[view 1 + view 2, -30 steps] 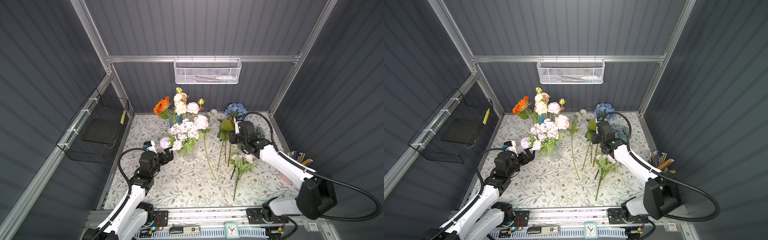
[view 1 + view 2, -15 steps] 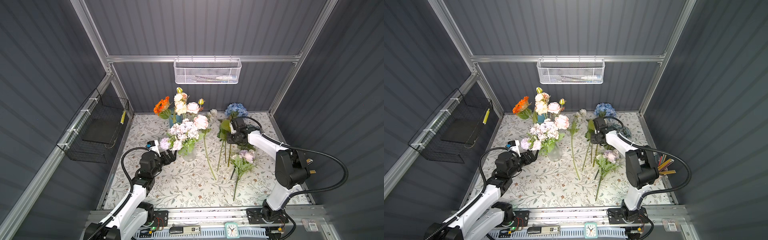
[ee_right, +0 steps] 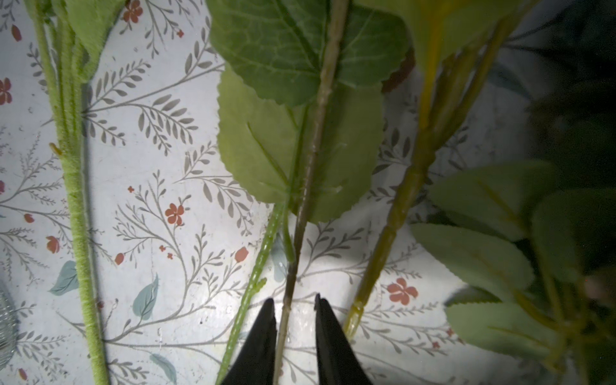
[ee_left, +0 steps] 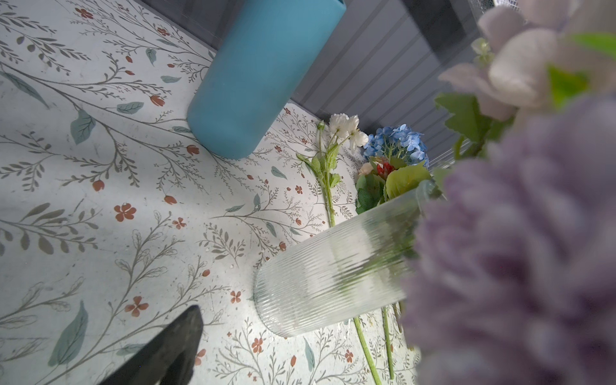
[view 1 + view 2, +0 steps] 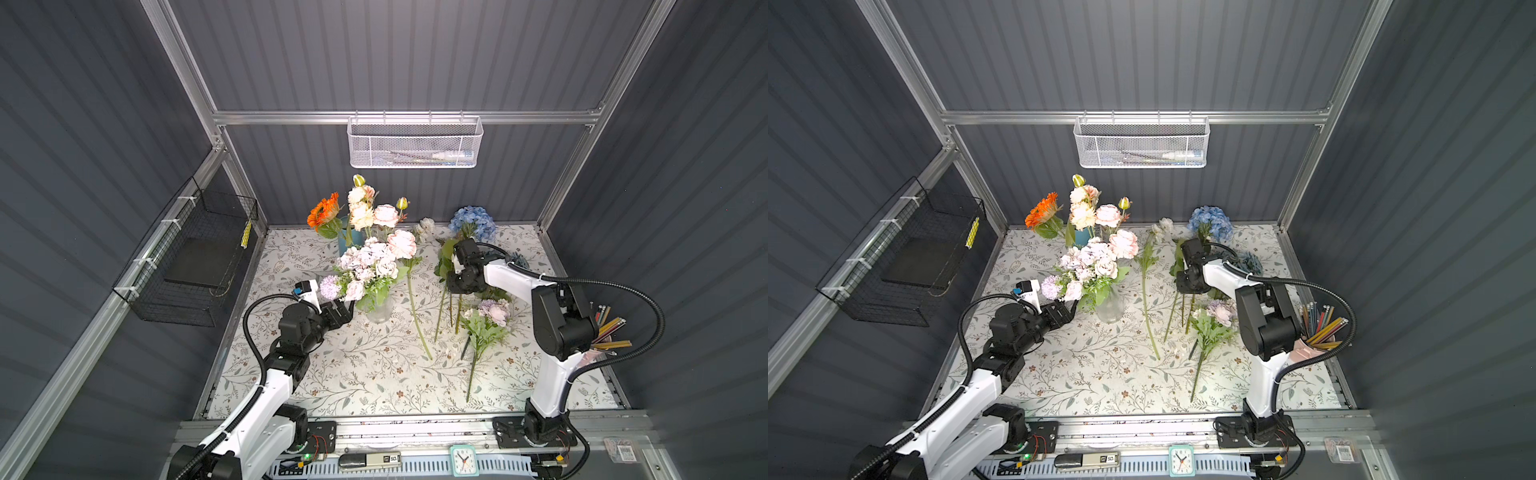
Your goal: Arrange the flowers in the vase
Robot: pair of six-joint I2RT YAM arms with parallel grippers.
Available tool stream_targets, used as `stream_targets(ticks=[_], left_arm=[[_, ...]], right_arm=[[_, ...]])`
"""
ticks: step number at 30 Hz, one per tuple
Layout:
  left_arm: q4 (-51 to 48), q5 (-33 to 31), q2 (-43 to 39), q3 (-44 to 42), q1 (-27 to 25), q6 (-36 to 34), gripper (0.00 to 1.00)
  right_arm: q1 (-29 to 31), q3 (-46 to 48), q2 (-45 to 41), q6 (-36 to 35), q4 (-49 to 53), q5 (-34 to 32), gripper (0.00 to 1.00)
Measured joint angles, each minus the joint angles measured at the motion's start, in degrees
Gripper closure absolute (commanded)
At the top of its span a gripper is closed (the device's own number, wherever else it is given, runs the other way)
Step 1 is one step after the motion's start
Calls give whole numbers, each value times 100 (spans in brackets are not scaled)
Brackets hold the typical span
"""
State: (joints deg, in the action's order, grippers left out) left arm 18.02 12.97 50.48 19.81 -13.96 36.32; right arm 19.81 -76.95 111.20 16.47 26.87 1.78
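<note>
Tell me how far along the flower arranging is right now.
Done: the glass vase holds pink, white and lilac blooms, the blue vase orange and peach blooms. In hand: the right gripper straddles one stem on the table, jaws not clamped; the left gripper is open beside the glass vase. Left: at least the white sprig, blue hydrangea and lilac bunch lie loose.

Ribbed clear glass vase [image 4: 326, 273], matt blue vase [image 4: 263, 73], white wire-mesh basket [image 5: 413, 143]
</note>
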Motion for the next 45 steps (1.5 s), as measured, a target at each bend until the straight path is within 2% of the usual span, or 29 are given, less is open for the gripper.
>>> stream_targets(ticks=[4, 12, 16, 19, 24, 34, 40, 45], left_arm=[[-61, 267, -254, -11, 0, -164, 0], [-507, 789, -509, -70, -48, -688, 0], [-577, 599, -483, -116, -334, -935, 0], [-518, 232, -483, -179, -807, -1137, 0], [-225, -164, -389, -195, -1318, -1351, 0], [551, -358, 59, -76, -1388, -1478, 0], [1113, -358, 339, 179, -1388, -1473, 0], [1434, -494, 549, 304, -1388, -1495, 0]], right_arm=[[0, -24, 125, 42, -33, 105, 76], [0, -116, 271, 199, -87, 203, 100], [0, -109, 214, 188, -116, 229, 100], [0, -63, 9, 208, -118, 227, 100], [-2, 136, -584, 264, -162, 190, 100], [0, 599, -1652, 382, -448, 476, 100], [96, 1473, -2728, 557, -1460, 796, 100], [623, 2535, -3644, 549, -2914, 686, 100]])
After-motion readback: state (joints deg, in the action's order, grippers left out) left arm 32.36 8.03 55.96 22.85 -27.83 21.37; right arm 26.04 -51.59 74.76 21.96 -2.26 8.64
